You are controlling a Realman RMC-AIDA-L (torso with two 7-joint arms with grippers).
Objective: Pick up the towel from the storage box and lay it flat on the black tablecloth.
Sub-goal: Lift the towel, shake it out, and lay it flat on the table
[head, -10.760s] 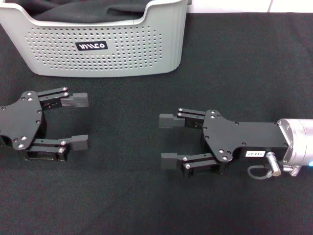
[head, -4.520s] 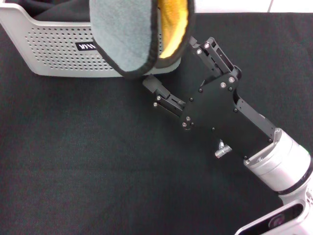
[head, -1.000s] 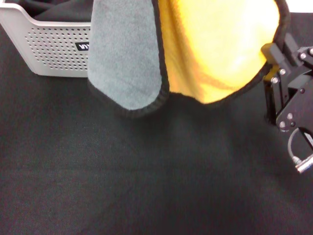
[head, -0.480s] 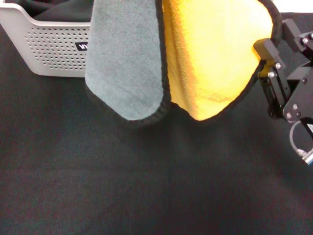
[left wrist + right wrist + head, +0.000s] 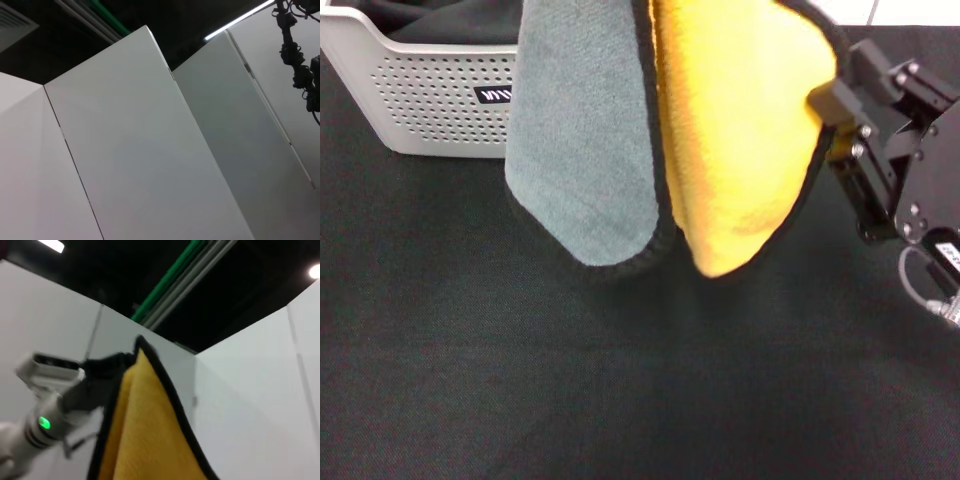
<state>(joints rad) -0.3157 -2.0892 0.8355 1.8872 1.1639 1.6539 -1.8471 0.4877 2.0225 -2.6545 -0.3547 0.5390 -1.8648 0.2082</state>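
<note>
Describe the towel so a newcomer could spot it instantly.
Over the black tablecloth, in front of the grey perforated storage box, the towel hangs in mid-air, its right edge at the right gripper. Grey on one face, bright yellow on the other, black trim; the dark cloth in the box shows no yellow.

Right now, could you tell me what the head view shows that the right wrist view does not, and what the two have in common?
Only the head view shows the storage box, the black tablecloth, the towel's grey face, and the right gripper pinching the towel's black-trimmed edge. Of the two, only the right wrist view shows white partition panels, a dark ceiling with a green pipe, and a white robot arm with a green light. Both show the towel hanging with its yellow-orange face and black trim.
</note>
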